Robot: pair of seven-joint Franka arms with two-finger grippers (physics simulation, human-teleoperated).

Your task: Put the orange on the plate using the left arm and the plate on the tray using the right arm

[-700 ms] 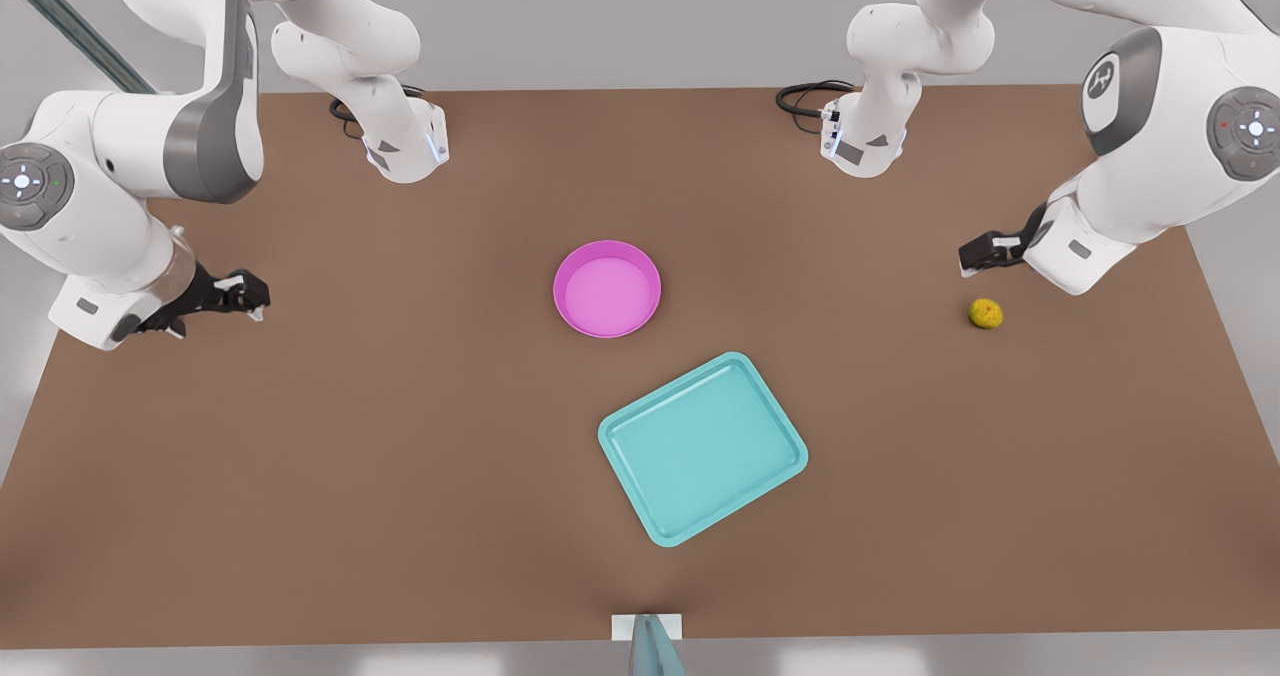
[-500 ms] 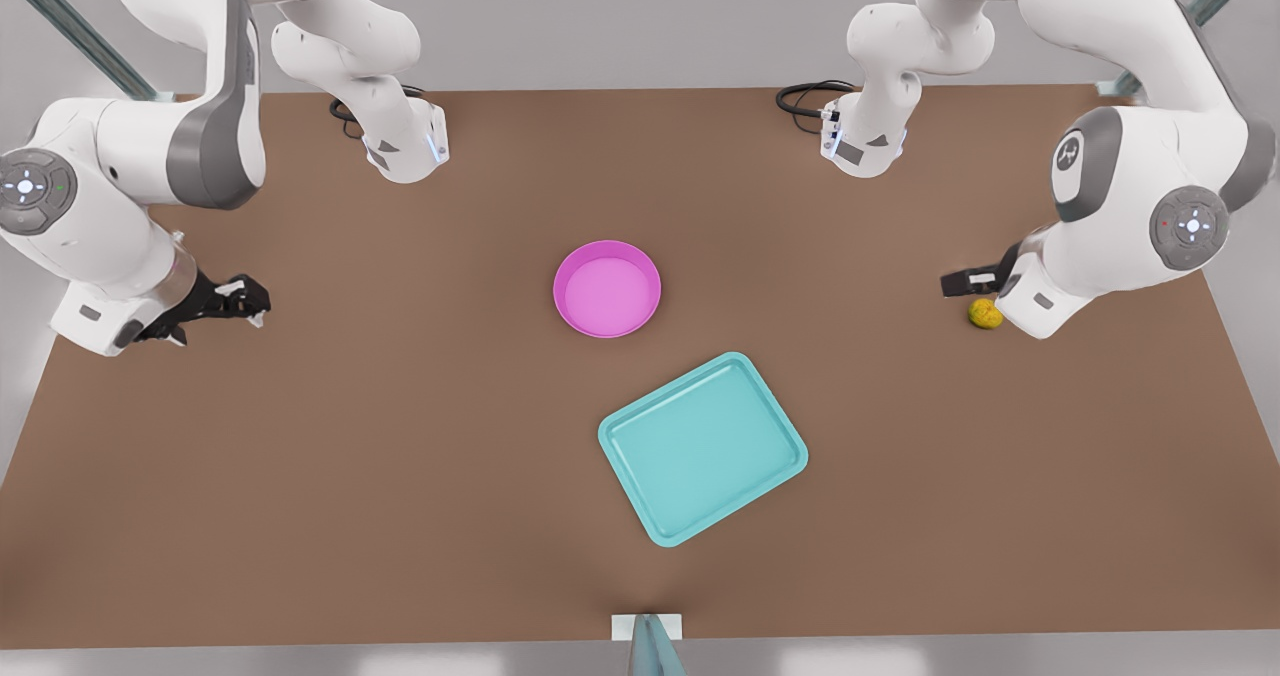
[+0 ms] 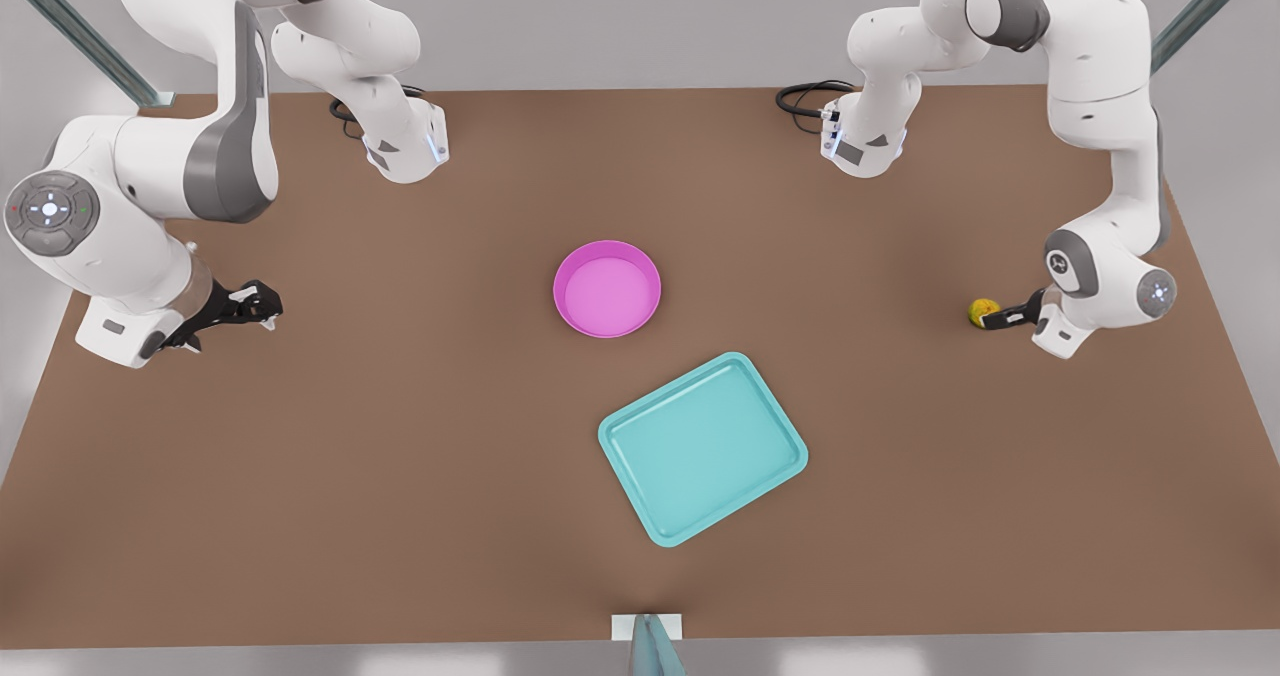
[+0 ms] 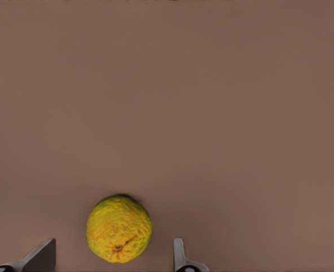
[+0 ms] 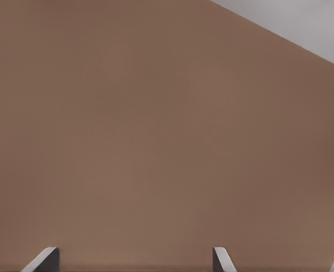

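The orange (image 3: 984,310) rests on the bench (image 3: 400,436) at the front view's right, just beyond the spread fingers of the released left claw (image 4: 111,258), while the right claw (image 3: 255,308), also released, hovers well apart from the plate (image 3: 607,289) and tray (image 3: 702,448).

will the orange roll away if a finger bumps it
Likely: the orange is round and lies loose on the flat table. Its bumpy skin should grip well. Once the open left gripper straddles it, centred closing should trap it.
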